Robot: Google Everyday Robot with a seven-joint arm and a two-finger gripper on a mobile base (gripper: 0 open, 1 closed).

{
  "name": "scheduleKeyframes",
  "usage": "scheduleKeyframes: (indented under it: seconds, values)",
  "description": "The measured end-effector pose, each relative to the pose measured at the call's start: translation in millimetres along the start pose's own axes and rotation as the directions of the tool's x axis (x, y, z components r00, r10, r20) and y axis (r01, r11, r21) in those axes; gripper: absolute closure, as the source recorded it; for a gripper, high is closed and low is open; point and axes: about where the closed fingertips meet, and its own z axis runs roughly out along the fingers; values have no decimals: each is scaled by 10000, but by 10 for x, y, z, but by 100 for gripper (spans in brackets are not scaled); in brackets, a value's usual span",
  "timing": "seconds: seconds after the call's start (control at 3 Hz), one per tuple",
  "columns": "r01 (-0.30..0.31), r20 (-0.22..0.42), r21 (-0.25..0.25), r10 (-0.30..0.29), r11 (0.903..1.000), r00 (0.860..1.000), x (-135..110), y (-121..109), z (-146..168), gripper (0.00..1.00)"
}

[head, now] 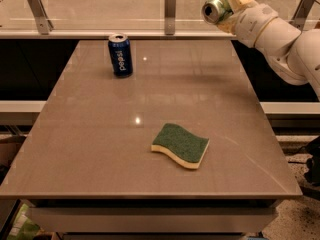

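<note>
Holds a can [214, 11] sideways in the gripper [226, 5], above the table's [100, 149] far right corner; blue can [120, 55], sponge [180, 145] well apart below.

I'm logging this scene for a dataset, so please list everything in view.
table: 1, grey-brown, fills the middle of the view
blue can: 1, blue, upright at the table's far left
sponge: 1, green on yellow, flat at the table's near right
metal brackets: 3, grey, along the rail behind the table
held can: 1, silvery, on its side, in the air above the table's far right corner
arm: 1, white, from the right
gripper: 1, cream, top right, closed on the held can
</note>
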Motion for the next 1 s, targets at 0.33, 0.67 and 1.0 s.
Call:
scheduleKeyframes:
  seconds: [0.33,0.67,1.0]
  values:
    - [0,1,0,0,10000,10000,-1,0,1,100]
    - [663,0,212,-664,9976,9978,-17,-54,-13,100]
    - [1893,118,633,-1904,9799,9816,-27,-159,-37,100]
